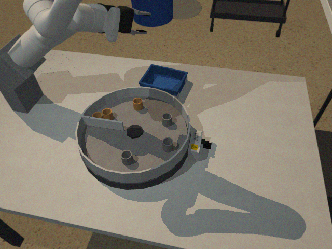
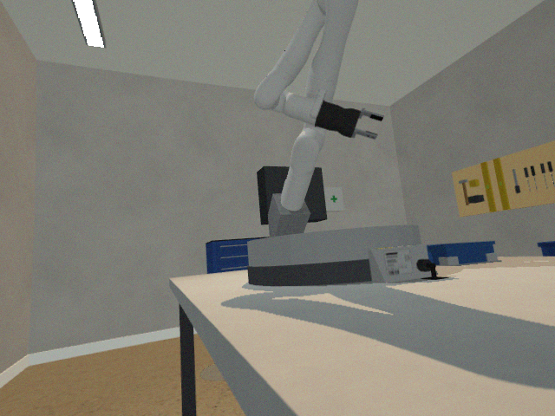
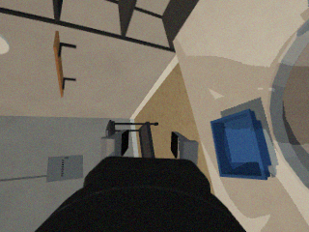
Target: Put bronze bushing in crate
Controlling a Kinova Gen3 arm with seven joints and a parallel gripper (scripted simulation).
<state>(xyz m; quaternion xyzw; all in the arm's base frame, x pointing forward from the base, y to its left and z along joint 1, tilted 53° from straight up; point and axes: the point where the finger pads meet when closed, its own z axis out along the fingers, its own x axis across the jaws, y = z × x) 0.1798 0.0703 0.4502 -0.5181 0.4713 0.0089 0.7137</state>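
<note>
Legibly, almost nothing: yellow triangular warning sticker (image 1: 194,147) on the small white control box (image 1: 196,141) at the turning table's rim, plus a pale label with lines too small to read on that same box (image 2: 398,263) in the exterior view. Green cross on a white wall sign (image 2: 334,198) behind the arm. Yellow tool board (image 2: 506,181) on the right wall, with dark silhouettes of a hammer and screwdrivers.

Turning table (image 1: 161,166): round, faceted grey wall over a dark band, matte brownish-grey floor, black many-sided hub (image 1: 134,131) at centre, flat grey divider bar (image 1: 103,123) reaching from the wall toward the hub. Bushings all short hollow cylinders, standing upright. Three bronze, orange-brown: one bronze bushing (image 1: 137,104) alone toward the far side, a second (image 1: 107,113) and a third (image 1: 97,115) side by side just behind the divider, the third partly hidden by it. Three grey bushings (image 1: 166,119) (image 1: 167,143) (image 1: 126,157) spread over the right and near parts of the floor, well apart.

Crate (image 1: 163,79): blue, rectangular, thin-walled, smooth, just beyond the turning table's far rim on the pale speckled table (image 1: 254,139); only its own blue floor visible inside.

Gripper (image 1: 141,22): black body on a glossy white arm, held high beyond the table's far edge and pointing sideways, fingers spread fully apart, grasping nothing. Blue drum (image 1: 151,12) on the tan floor beyond it.
</note>
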